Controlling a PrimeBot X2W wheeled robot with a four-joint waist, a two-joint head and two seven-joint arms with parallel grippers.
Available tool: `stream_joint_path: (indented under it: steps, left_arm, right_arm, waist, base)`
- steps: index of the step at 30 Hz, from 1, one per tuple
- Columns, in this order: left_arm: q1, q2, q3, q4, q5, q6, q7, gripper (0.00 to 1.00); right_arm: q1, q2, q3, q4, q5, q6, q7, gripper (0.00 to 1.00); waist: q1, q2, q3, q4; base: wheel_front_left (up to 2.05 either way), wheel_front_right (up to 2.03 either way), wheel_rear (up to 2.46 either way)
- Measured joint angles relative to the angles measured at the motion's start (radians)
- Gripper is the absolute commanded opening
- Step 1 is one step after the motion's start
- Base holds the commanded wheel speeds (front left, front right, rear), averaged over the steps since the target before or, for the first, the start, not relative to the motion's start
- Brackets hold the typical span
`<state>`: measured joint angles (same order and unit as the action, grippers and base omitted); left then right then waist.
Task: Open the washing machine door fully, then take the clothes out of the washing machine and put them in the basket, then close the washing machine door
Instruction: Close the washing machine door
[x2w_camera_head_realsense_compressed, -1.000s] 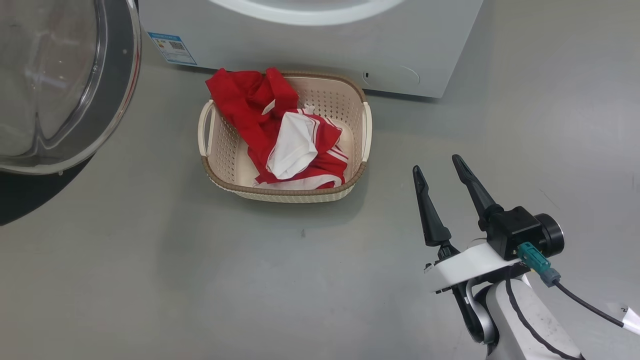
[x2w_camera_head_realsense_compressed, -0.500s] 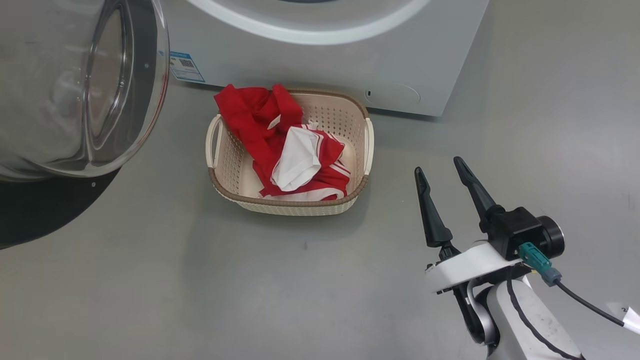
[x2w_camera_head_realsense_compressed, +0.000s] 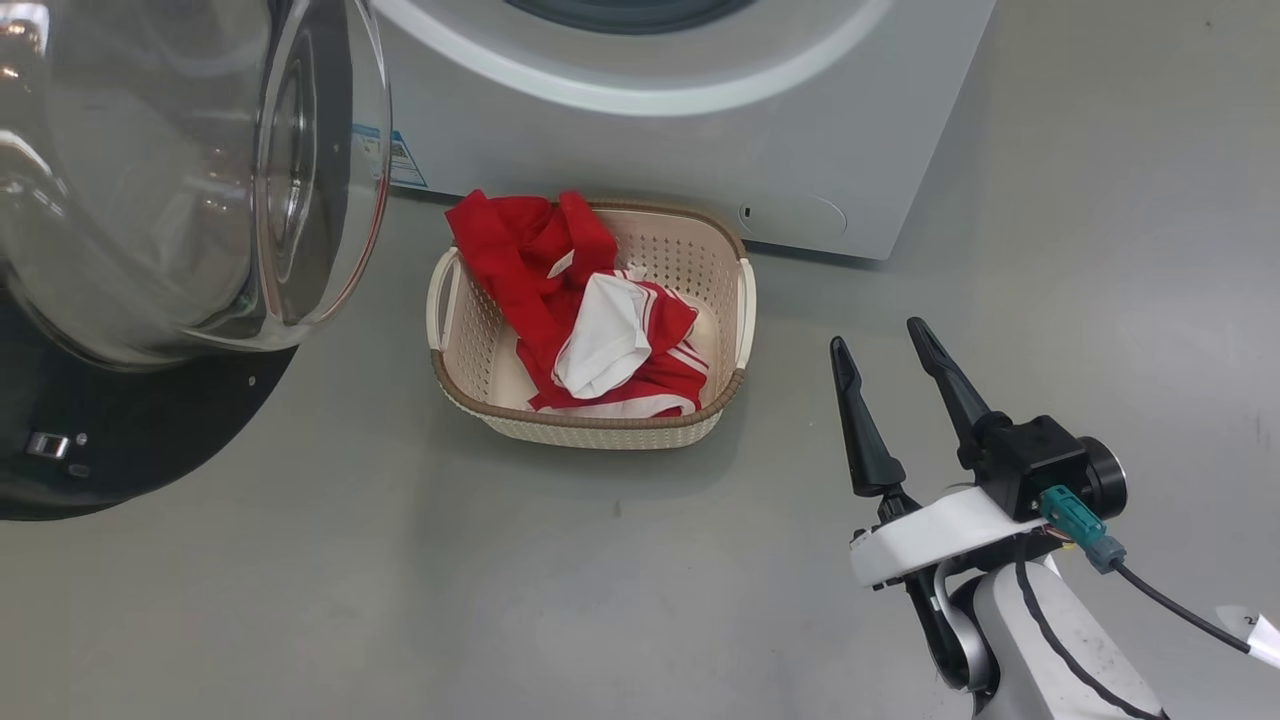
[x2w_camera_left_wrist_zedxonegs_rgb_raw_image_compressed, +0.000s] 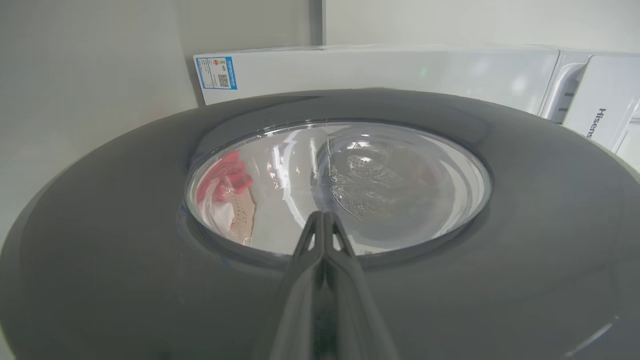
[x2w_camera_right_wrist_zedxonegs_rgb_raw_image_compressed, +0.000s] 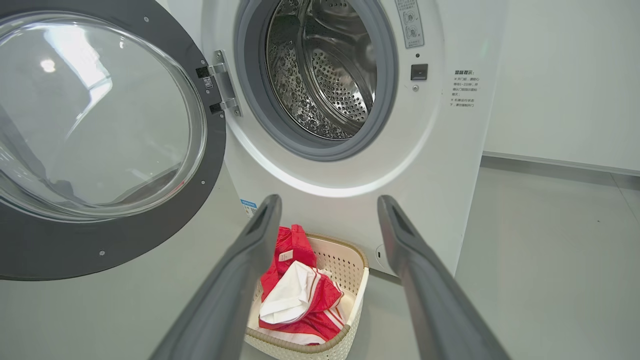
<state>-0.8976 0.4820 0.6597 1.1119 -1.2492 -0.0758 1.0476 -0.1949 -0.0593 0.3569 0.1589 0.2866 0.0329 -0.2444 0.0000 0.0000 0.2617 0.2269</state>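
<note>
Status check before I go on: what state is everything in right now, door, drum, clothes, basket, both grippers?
washing machine door: open, swung clear of the opening
drum: no clothes visible inside
clothes: in the basket, a red part draped over its far-left rim
basket: upright on the floor before the washing machine
left gripper: shut, tips at the door's outer face
right gripper: open, empty

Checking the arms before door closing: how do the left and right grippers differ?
The left gripper is shut, fingers together; the right gripper is open, fingers apart. The left points at the glass of the washing machine door; the right hangs over floor beside the basket. Both hold nothing.
</note>
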Motion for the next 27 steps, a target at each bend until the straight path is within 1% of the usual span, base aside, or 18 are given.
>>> stream_joint_path:
  steps: [2,5,15,18,24,27]
  left_arm:
    - [0.001,-0.012,0.013,0.007,-0.035,0.0,0.026,0.0]
    - [0.003,-0.029,0.018,0.007,-0.052,-0.006,0.077,0.0]
    - [0.04,-0.066,-0.01,-0.025,-0.055,-0.033,0.202,0.0]
    - [0.05,-0.081,-0.008,-0.032,-0.089,-0.035,0.233,0.0]
    - [0.072,-0.11,-0.016,-0.06,-0.093,-0.037,0.29,0.0]
    - [0.084,-0.134,-0.019,-0.077,-0.101,-0.044,0.316,0.0]
  right_arm:
    - [0.0,0.0,0.0,0.0,0.004,0.0,0.0,1.0]
    - [0.001,0.0,0.001,0.0,0.005,0.0,0.0,1.0]
    - [0.02,0.0,0.011,0.005,0.019,0.001,-0.007,1.0]
    - [0.02,0.0,0.012,0.005,0.021,0.001,-0.008,1.0]
    - [0.022,0.001,0.016,0.006,0.029,0.001,-0.008,1.0]
    - [0.025,0.001,0.017,0.005,0.03,0.001,-0.008,1.0]
  waist:
    - [0.0,0.0,-0.003,0.001]
    - [0.0,0.0,-0.008,0.002]
    - [0.0,0.0,-0.026,-0.001]
    - [0.0,0.0,-0.031,-0.004]
    - [0.0,0.0,-0.041,-0.011]
    - [0.0,0.0,-0.046,-0.015]
  base:
    - [0.0,0.0,0.0]
    - [0.0,0.0,0.0]
    - [0.0,0.0,0.0]
    - [0.0,0.0,0.0]
    - [0.0,0.0,0.0]
    - [0.0,0.0,0.0]
